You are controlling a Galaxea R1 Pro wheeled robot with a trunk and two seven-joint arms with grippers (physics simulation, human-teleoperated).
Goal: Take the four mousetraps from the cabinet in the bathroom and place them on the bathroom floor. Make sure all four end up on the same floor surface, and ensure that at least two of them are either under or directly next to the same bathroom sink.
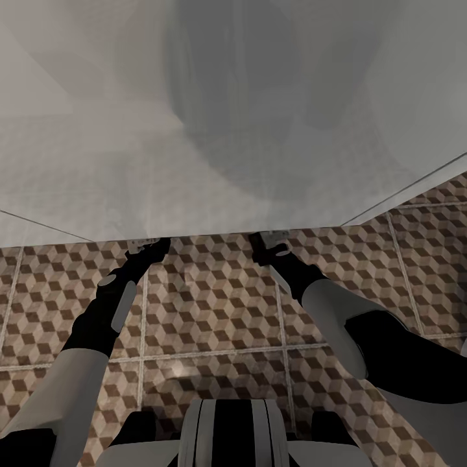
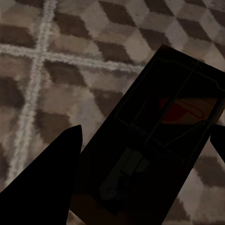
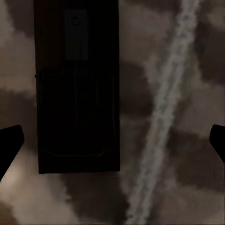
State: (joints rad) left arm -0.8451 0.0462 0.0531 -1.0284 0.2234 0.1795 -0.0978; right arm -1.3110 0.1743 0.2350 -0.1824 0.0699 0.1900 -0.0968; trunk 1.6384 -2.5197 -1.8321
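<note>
Bathroom floor (image 1: pixel 214 311): cube-patterned brown, beige and white tiles with pale grout lines, spread beneath both arms and under both wrist cameras.
White unit (image 1: pixel 194 130): broad pale surface ahead of both grippers, its lower edge right over the fingertips; probably the vanity under the sink, though no basin or tap visible to confirm.
Left gripper (image 1: pixel 144 245): reached forward and low, tip at the white unit's lower edge; fingers (image 2: pixel 44 183) spread wide in the left wrist view, gripping nothing.
Right gripper (image 1: pixel 275 244): likewise forward and low, tip at the same edge; fingers (image 3: pixel 9 143) far apart at both sides of the right wrist view, gripping nothing.
Left mousetrap (image 2: pixel 159 140): flat on the tiles between the left fingers, turned at a slant to them, in deep shadow, red patch on the board, wire parts dimly visible.
Right mousetrap (image 3: pixel 77 89): flat on the tiles just past the right fingertips, nearer one finger than the other, beside a grout line, very dark.
Step in hand: apparently release of two traps on the floor at the foot of the white unit.
Next move: likely straight withdrawal of both arms, without nudging either trap; then back to the cabinet for any remaining traps, count unknown from here.
</note>
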